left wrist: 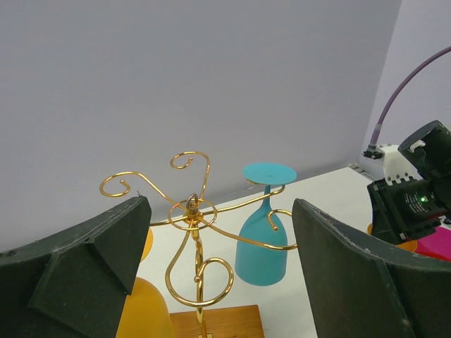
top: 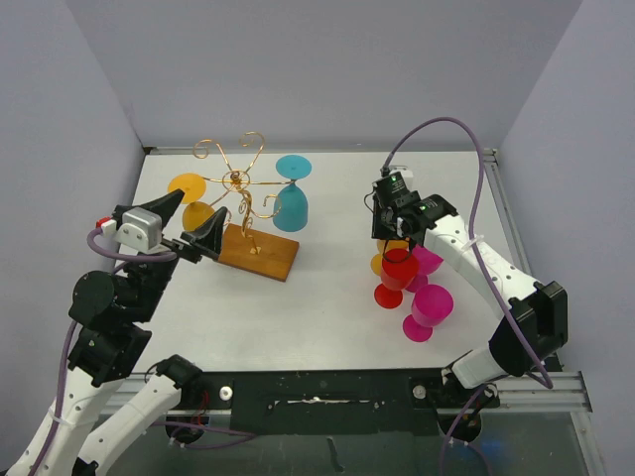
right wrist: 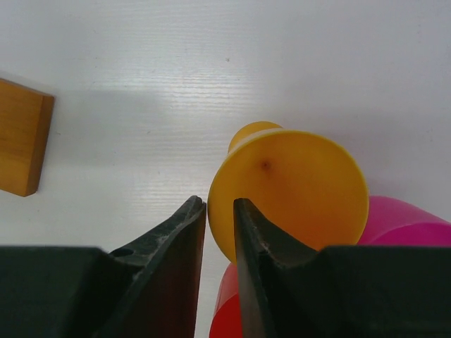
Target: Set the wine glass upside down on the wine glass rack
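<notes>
The gold wire wine glass rack (top: 238,188) (left wrist: 192,211) stands on its wooden base (top: 260,253). A teal wine glass (top: 290,206) (left wrist: 262,246) hangs from it upside down, and an orange one (top: 196,214) (left wrist: 144,310) hangs on its left side. My right gripper (top: 394,243) (right wrist: 220,204) points down over an upright yellow-orange wine glass. Its jaws are nearly together with the yellow-orange wall between them. The yellow-orange glass (right wrist: 296,190) shows its open bowl just right of the fingertips. My left gripper (top: 203,210) (left wrist: 218,232) is wide open beside the rack, holding nothing.
Two magenta glasses (top: 433,302) (right wrist: 409,225) sit close to the right of a red one. The corner of the rack's wooden base (right wrist: 21,137) lies to the left in the right wrist view. Grey walls close in the table on three sides.
</notes>
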Controlling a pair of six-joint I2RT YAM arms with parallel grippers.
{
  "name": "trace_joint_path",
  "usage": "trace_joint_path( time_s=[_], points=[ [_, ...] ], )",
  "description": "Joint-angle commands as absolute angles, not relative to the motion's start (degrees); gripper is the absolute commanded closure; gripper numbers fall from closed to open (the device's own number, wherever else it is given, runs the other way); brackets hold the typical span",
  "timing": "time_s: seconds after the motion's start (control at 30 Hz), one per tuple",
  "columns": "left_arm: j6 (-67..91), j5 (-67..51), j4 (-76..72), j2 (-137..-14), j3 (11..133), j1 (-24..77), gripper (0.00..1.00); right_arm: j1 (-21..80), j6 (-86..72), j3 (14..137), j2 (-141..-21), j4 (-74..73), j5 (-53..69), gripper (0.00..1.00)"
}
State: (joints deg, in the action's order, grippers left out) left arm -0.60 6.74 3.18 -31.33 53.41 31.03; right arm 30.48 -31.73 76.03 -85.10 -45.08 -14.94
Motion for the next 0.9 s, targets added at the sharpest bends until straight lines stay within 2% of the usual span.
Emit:
trace_joint_path(
  time_s=[0.0,0.23,0.33,0.5,0.87],
  points=[
    [-0.2,5.54,0.5,-32.05,54.8,31.03,0.19,30.79,-31.08,77.36,-86.3,-43.08,-15.57,0.79],
    [1.63,4.17,1.22,-33.4,56.3,31.03,0.19,30.8,-30.09,77.96,-86.57,-41.72,-15.01,0.91],
    [2.45,3.5,1.03,-33.95,56.64,31.03,0.19,30.79,-29.88,77.89,-86.22,-40.94,-14.69,1.0],
    [4.62,1.08,0.79,-35.01,58.6,31.03,0.19,30.86,-29.49,77.01,-81.7,-35.93,-14.88,1.0],
    [13.69,-8.14,-3.2,-41.51,62.67,31.03,0.19,29.92,-31.86,71.24,-63.61,-14.8,-15.42,1.0]
  ],
)
